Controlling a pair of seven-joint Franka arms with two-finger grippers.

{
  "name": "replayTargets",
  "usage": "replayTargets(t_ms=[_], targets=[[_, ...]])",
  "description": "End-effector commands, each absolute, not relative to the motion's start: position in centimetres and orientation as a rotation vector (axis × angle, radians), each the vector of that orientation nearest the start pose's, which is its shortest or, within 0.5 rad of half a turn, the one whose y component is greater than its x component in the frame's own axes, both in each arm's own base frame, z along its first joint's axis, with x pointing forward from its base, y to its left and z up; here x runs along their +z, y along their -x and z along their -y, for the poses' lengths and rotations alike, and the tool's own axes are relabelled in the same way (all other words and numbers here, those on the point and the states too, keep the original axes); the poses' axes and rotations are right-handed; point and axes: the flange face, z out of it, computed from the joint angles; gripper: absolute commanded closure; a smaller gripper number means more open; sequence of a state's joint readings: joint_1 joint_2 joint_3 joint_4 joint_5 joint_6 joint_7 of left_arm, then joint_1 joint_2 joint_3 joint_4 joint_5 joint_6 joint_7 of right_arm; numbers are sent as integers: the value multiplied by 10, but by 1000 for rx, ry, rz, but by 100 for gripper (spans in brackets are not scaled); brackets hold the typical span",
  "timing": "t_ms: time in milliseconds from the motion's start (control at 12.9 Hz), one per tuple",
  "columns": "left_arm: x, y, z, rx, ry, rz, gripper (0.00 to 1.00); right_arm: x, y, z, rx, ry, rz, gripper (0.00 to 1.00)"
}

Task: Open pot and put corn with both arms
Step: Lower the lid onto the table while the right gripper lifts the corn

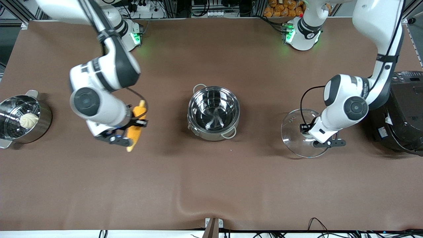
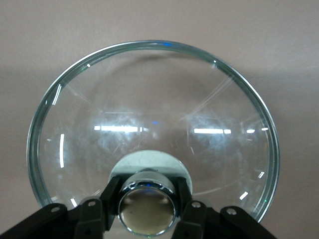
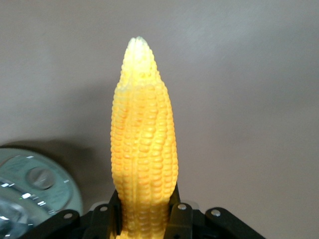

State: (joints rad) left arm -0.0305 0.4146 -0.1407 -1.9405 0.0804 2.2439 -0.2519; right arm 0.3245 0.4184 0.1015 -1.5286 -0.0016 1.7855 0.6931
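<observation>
The shiny steel pot [image 1: 213,113] stands open and empty in the middle of the table. My left gripper [image 1: 310,134] is shut on the tan knob [image 2: 146,207] of the clear glass lid [image 1: 297,132], which it holds over the table between the pot and the black rice cooker; the lid [image 2: 149,124] fills the left wrist view. My right gripper [image 1: 134,127] is shut on the yellow-orange corn cob [image 1: 136,130], held above the table between the steamer pot and the open pot. In the right wrist view the corn [image 3: 143,149] points away from the jaws.
A steel steamer pot [image 1: 23,120] with a white bun [image 1: 29,120] stands at the right arm's end of the table; the open pot's rim shows in the right wrist view [image 3: 30,194]. A big black rice cooker [image 1: 401,112] stands at the left arm's end.
</observation>
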Motion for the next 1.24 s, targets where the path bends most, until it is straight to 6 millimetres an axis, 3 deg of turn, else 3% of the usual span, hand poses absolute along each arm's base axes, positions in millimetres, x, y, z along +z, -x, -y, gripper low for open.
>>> replayTargets(t_ms=[0, 232, 464, 542, 619, 696, 774, 851, 1083, 1161], targets=[[252, -598, 85, 161, 3121, 47, 100, 410, -580, -337, 207, 3163, -519, 100], [230, -600, 44, 192, 3129, 57, 100, 408, -557, -405, 191, 3116, -643, 100], [217, -599, 42, 214, 3131, 61, 100, 392, -533, -462, 157, 3080, -738, 100], [216, -599, 42, 216, 3131, 61, 92, 383, -523, -480, 141, 3061, -771, 100], [216, -599, 42, 216, 3131, 64, 65, 374, -516, -495, 122, 3040, -802, 100], [223, -602, 41, 192, 3131, 63, 16, 366, -513, -504, 105, 3016, -834, 100], [246, -606, 40, 142, 3132, 61, 0, 359, -512, -509, 100, 3002, -853, 100], [270, -608, 34, 94, 3131, 64, 0, 352, -507, -515, 98, 3009, -849, 100], [332, -605, 52, 24, 3125, 51, 0, 339, -502, -526, 89, 2991, -866, 100], [351, -603, 48, 5, 3119, 33, 0, 334, -502, -527, 88, 2986, -873, 100]])
